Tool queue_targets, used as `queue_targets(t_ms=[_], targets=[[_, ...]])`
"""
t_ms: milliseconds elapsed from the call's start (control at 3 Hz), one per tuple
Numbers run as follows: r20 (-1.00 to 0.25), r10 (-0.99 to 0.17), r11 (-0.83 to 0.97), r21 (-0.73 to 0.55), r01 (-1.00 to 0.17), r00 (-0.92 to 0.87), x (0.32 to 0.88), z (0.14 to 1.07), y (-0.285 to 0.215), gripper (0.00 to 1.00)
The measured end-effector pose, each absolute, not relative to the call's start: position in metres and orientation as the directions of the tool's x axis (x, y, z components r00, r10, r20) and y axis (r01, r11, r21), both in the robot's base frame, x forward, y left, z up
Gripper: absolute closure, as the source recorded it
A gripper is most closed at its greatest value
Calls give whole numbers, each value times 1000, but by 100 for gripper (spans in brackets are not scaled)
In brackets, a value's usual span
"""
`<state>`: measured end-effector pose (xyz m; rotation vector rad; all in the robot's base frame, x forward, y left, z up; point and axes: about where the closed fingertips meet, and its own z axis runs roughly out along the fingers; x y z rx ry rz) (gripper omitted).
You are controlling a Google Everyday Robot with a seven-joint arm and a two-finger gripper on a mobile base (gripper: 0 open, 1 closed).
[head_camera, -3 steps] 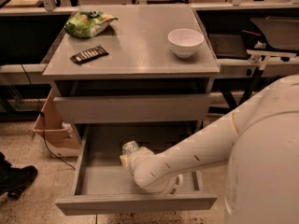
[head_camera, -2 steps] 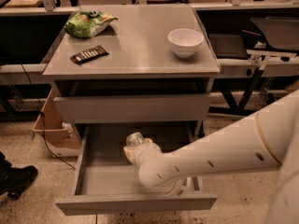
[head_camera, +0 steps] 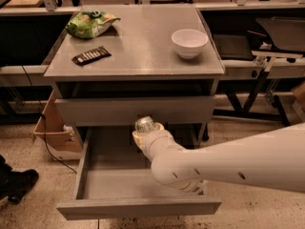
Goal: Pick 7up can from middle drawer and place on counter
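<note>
The 7up can (head_camera: 144, 124), silver-topped, is held in my gripper (head_camera: 147, 132), which is shut on it. It hangs above the back of the open middle drawer (head_camera: 100, 180), just in front of the closed drawer front (head_camera: 95, 111) and below the counter (head_camera: 138, 51). My white arm reaches in from the lower right across the drawer's right half and hides part of the tray. The can's label is mostly hidden by the gripper.
On the counter stand a white bowl (head_camera: 189, 43) at right, a green snack bag (head_camera: 90, 24) at back left and a dark wrapped bar (head_camera: 91, 55). A cardboard box (head_camera: 50, 128) and a black shoe (head_camera: 14, 182) are on the floor at left. Benches stand behind.
My gripper has risen with the can from the drawer floor up to the level of the closed drawer front. The arm has swung further up and back.
</note>
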<state>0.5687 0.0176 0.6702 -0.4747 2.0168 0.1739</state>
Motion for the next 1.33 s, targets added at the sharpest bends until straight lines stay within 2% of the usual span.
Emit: queue_targets(t_ms=[333,1000,1333], targets=[[-899,-257,917,-110,-384,-355,579,693,18,100],[-946,-290,933,-245,-264,-146,631,800,7,100],[-945,-323,931,-308,-198,-49,627,850,-8,100]])
